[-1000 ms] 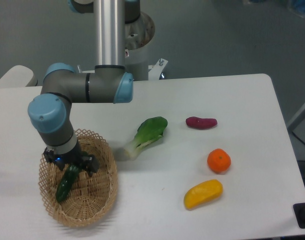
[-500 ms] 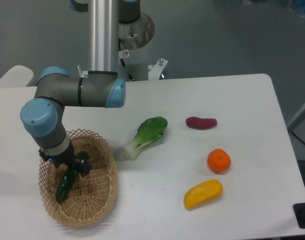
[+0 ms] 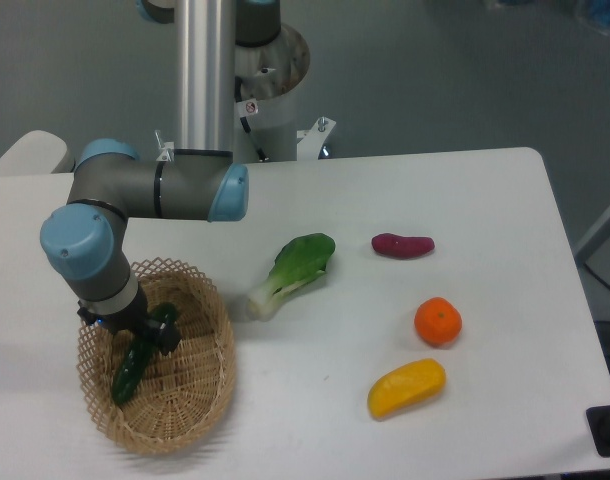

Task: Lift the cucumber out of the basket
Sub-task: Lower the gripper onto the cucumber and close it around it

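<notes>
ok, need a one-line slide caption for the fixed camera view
UR5e hand low in the wicker basket over the cucumber; bok choy, orange and yellow fruit lie on the table.

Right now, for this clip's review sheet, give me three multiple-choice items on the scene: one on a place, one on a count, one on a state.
1. Where does the cucumber lie?
A. beside the orange on the table
B. inside the basket
C. on the bok choy

2. How many produce items lie on the table outside the basket?
A. two
B. four
C. six

3. How does the hand stand?
A. high above the table's middle
B. down in the basket at the cucumber's upper end
C. resting on the yellow fruit

Answers:
1 B, the dark green cucumber rests on the woven bottom.
2 B, the bok choy, purple sweet potato, orange and yellow fruit.
3 B, the hand sits low over the cucumber's top; its grip cannot be made out.
</notes>
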### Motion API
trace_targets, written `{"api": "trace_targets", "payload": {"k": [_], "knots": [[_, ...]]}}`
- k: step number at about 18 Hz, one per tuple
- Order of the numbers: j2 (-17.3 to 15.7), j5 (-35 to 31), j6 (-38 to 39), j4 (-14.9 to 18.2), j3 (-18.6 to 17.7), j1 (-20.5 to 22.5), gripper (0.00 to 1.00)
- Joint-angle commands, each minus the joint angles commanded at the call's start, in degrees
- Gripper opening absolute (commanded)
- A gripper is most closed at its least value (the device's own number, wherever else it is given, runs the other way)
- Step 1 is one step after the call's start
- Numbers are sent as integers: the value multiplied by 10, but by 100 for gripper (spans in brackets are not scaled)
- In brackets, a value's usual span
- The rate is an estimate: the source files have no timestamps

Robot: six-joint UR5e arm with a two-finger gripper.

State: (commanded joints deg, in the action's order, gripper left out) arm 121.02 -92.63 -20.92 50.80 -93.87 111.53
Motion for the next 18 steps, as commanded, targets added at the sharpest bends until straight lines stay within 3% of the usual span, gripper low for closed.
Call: {"api": "trace_targets", "payload": {"k": [11,18], "knots": [[0,1,0,1,4,0,40],[-3,3,-1,2,12,2,34]]}}
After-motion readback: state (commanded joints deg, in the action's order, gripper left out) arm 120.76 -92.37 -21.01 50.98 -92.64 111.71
